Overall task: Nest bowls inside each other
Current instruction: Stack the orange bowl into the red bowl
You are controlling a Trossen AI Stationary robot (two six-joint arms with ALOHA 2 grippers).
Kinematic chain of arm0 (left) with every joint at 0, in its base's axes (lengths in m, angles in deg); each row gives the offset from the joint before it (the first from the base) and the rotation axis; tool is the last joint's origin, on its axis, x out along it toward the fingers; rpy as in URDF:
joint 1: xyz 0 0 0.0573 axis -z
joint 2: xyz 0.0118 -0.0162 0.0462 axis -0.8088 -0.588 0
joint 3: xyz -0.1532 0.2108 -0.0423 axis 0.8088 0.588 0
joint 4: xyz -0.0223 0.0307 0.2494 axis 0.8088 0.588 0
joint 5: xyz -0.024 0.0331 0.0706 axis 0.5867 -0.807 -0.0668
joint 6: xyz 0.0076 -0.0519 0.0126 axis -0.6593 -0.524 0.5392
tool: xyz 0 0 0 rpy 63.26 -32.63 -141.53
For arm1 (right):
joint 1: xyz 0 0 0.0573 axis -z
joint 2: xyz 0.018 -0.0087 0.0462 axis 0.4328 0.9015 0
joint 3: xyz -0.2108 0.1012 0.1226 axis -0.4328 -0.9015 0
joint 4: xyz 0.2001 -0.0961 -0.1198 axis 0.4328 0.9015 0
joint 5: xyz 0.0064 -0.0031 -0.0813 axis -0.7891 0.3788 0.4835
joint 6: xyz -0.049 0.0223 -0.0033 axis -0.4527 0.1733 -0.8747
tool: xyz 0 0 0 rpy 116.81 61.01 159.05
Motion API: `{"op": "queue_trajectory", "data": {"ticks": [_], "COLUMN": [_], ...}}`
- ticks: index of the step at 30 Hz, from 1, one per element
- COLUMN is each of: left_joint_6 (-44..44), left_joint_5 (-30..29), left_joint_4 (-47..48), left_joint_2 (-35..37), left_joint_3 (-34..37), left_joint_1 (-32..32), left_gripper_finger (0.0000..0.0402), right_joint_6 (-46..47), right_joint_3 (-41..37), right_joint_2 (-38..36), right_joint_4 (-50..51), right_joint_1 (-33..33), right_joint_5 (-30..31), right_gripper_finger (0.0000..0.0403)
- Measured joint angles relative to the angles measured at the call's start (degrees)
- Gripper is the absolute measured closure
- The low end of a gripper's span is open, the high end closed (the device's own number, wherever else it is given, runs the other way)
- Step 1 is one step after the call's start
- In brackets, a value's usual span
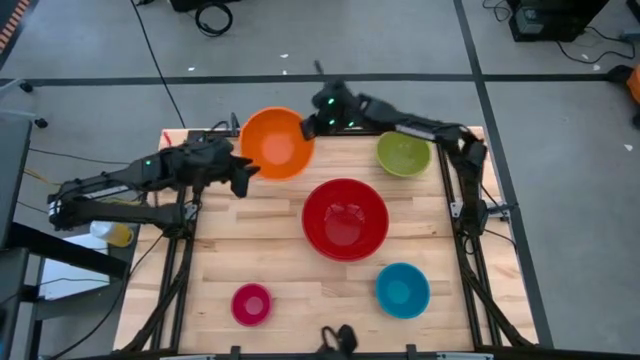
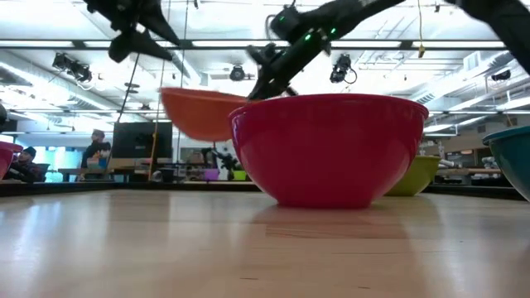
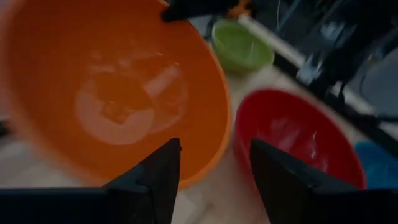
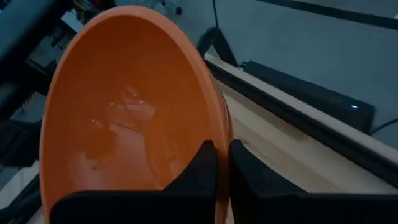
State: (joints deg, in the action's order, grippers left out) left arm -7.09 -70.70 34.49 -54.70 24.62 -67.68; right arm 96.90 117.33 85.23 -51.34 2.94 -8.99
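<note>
The orange bowl hangs above the table's far left part, with my right gripper shut on its rim. My left gripper stands open just off the bowl's near-left side; in the left wrist view the bowl lies beyond its fingers, with nothing between them. The large red bowl rests on its base at the table's middle. The lime green bowl stands at the far right, the blue bowl at the near right, and the small pink bowl at the near left. My right gripper pinches the orange bowl's rim on the bowl's far-right side, one finger inside the bowl and the other outside. The fingers slant down from the table's far right. The bowl is lifted clear of the table, mouth up and tilted.
The wooden table has bare room between the red bowl and its left edge. Dark frame rails run along its edges. In the low view, people sit in the room far behind the table.
</note>
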Motion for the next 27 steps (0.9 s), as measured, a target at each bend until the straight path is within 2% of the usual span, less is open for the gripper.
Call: {"op": "queue_trajectory", "data": {"ticks": [7,12,20,24,27], "left_joint_6": [5.1,7.9,7.9,7.9,7.6], "left_joint_5": [-3.6,-4.8,-2.6,-1.3,0.5], "left_joint_4": [-5.0,-6.2,-11.3,-15.8,-19.5], "left_joint_2": [1.8,0.1,-4.8,-7.9,-10.3], "left_joint_3": [0.0,0.0,0.0,0.0,0.0], "left_joint_1": [0.0,0.0,0.1,0.1,0.1], "left_gripper_finger": [0.0208,0.0208,0.0208,0.0208,0.0208], "right_joint_6": [-5.6,-6.3,-2.1,1.0,3.7], "right_joint_3": [-0.1,-5.0,-26.1,-35.3,-41.1], "right_joint_2": [-10.3,-18.3,-36.2,-43.5,-45.3], "right_joint_4": [11.4,13.1,11.5,11.0,10.7], "right_joint_1": [1.7,0.5,-3.2,-8.3,-11.8], "right_joint_5": [-3.4,-7.4,-8.3,-2.8,0.7], "right_gripper_finger": [0.038,0.038,0.038,0.038,0.038]}}
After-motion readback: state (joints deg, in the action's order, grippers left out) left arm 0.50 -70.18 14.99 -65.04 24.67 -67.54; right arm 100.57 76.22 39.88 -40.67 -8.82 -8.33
